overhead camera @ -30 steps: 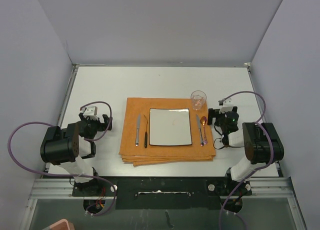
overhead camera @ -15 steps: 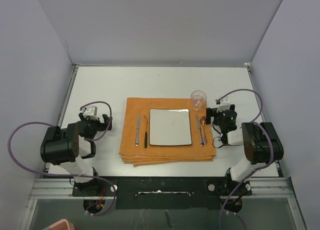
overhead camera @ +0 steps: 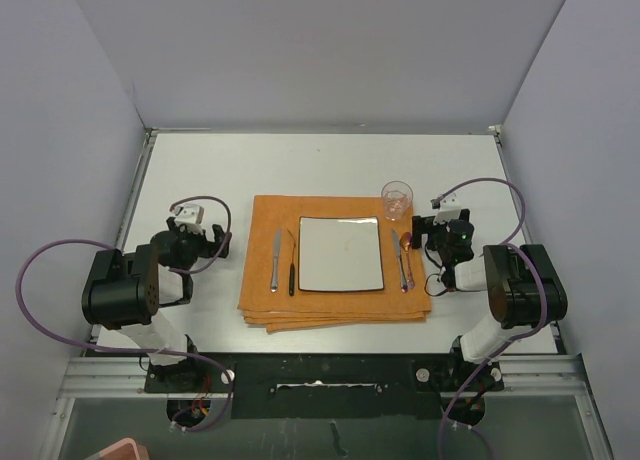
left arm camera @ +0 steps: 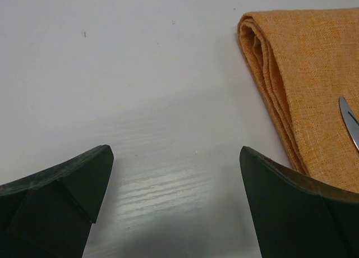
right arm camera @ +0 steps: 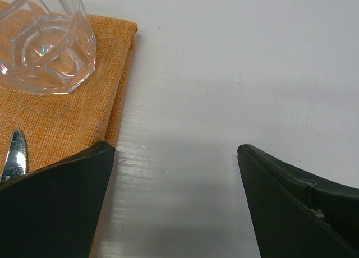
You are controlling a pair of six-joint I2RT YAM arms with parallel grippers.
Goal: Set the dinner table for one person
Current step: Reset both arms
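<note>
Since the dinner table (overhead camera: pixel 330 165) fills the whole work area, running from the arm bases to the far wall, everything else sits on it. A folded orange cloth (overhead camera: pixel 330 308) lies at its middle with a square white plate (overhead camera: pixel 340 253) centred on top. A knife (overhead camera: pixel 276 258) and a dark-handled utensil (overhead camera: pixel 292 268) lie left of the plate, a spoon (overhead camera: pixel 407 246) lies right of it, and a glass (overhead camera: pixel 397 200) stands on the cloth's far right corner. The setting looks complete. The left gripper (left arm camera: pixel 176 207) hangs low over bare table near the cloth's left edge, jaws wide apart and holding nothing. The right gripper (right arm camera: pixel 176 207) is likewise spread and empty, just beside the glass and the cloth's right edge. The main risk is on the right: a careless sideways swing could tip the glass or snag the folded layers, dragging the cutlery askew.
</note>
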